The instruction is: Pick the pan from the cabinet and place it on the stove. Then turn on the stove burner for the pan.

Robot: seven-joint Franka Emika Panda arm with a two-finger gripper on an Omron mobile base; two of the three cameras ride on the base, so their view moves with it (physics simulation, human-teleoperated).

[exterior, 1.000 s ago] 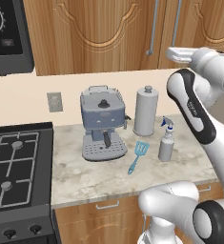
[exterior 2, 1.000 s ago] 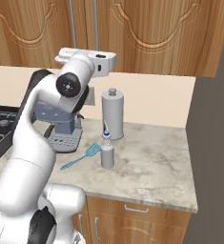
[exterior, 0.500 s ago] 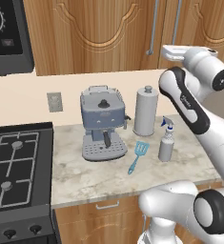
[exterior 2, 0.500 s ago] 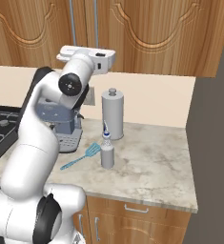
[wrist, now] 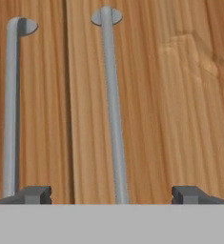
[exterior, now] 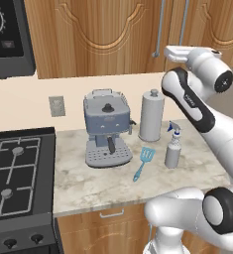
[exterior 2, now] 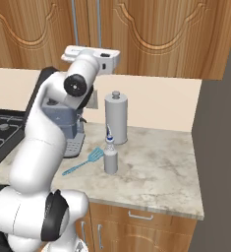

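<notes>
1. The gripper (wrist: 111, 194) is standing wide, holding nothing; in the hand view its two dark fingertips (wrist: 33, 194) are rising at the lower left and lower right of the frame, well apart.
2. The cabinet (wrist: 180, 95) is facing the hand closely, its doors shut; two vertical silver bar handles (wrist: 111, 105) are running from the top of the hand view down to the bottom, the one right of the door seam lying between the fingertips, the other just above the left tip.
3. In the left base view the white hand (exterior: 180, 52) is sitting at the upper right, just below the handles; in the right base view it is showing at upper centre-left.
4. The stove (exterior: 14, 173) is occupying the lower left of the left base view, its grates bare.
5. On the marble counter (exterior: 197, 168) a grey coffee machine (exterior: 107, 128), a paper towel holder (exterior: 151, 115), a spray bottle (exterior: 173, 147) and a blue spatula (exterior: 144, 161) are sitting mid-frame; a black microwave (exterior: 6, 37) is filling the upper left.
6. The pan is not visible; I cannot tell where it is.
</notes>
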